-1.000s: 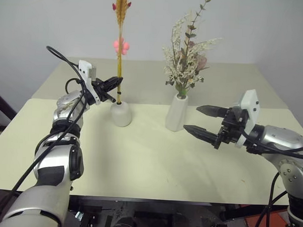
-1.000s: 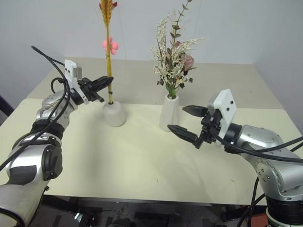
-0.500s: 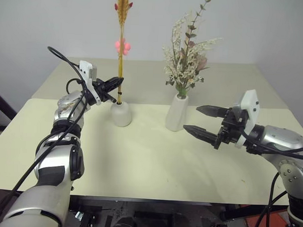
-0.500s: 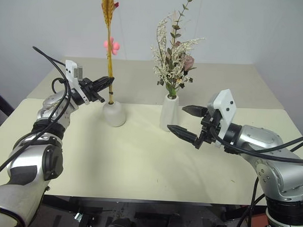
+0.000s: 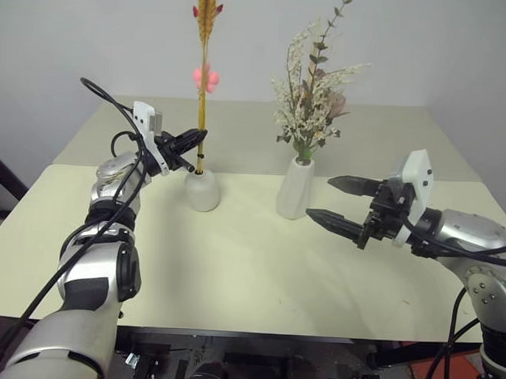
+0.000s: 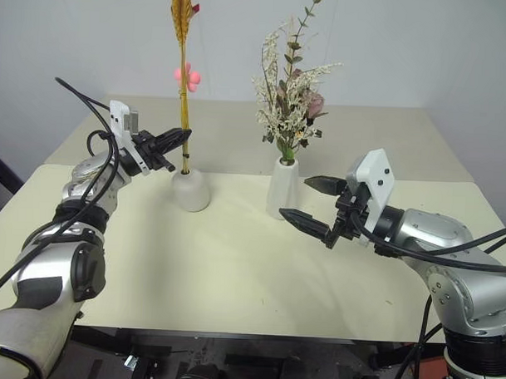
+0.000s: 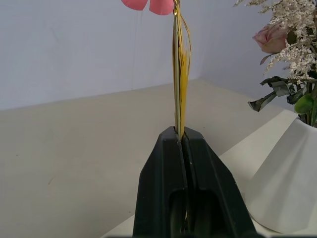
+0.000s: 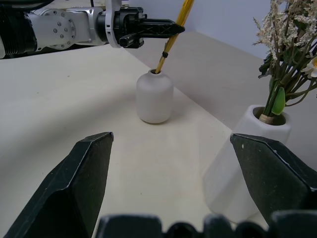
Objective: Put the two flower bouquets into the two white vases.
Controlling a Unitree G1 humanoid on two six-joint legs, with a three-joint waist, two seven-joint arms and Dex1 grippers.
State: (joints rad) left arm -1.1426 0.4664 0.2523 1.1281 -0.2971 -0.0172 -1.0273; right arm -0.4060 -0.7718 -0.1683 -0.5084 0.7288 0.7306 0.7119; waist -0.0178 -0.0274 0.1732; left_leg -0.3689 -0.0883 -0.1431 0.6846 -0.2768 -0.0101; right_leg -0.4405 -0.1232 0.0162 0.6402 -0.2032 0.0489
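A slim bunch of golden wheat stalks (image 5: pixel 202 88) with pink blossoms stands upright, its lower end inside the mouth of the short round white vase (image 5: pixel 203 190). My left gripper (image 5: pixel 197 138) is shut on the stalks just above that vase; the stalks (image 7: pixel 180 89) rise from between its fingers. The bushy bouquet (image 5: pixel 315 92) of cream sprigs, green leaves and a pale pink bloom sits in the taller tapered white vase (image 5: pixel 295 189). To the right of that vase my right gripper (image 5: pixel 334 199) hovers open over the table, holding nothing. Both vases (image 8: pixel 154 95) (image 8: pixel 245 163) lie ahead of its fingers.
The vases stand on a cream table (image 5: pixel 250 264), with a second table (image 5: pixel 388 136) butted behind it. A grey wall rises at the back. Black cables (image 5: pixel 106 101) loop over my left arm.
The pink blossoms on the wheat stalks have stayed at the same height. Both grippers have kept still.
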